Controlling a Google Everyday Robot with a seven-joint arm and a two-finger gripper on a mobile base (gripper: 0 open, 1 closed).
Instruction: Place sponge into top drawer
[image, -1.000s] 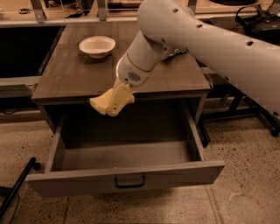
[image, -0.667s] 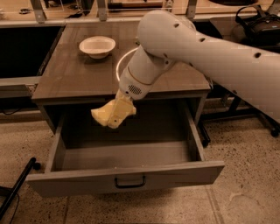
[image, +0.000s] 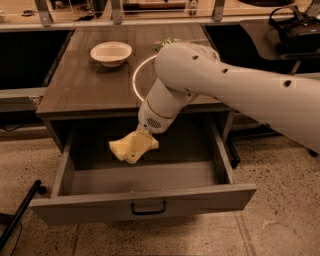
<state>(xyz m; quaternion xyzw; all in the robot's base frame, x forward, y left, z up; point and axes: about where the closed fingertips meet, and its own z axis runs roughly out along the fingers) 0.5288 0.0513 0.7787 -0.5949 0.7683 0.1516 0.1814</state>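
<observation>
The top drawer is pulled wide open below the grey cabinet top; its front panel carries a small dark handle. My gripper reaches down from the big white arm into the drawer's left middle. It is shut on the pale yellow sponge, which hangs tilted inside the drawer, just above its floor. The sponge and the wrist hide most of the fingers.
A round white bowl stands on the cabinet top at the back left. A green snack bag peeks out behind my arm. A black pole lies on the floor at the lower left. A dark table stands at the right.
My arm has swung down and towards the front, carrying the sponge from the cabinet's front edge down into the open drawer.
</observation>
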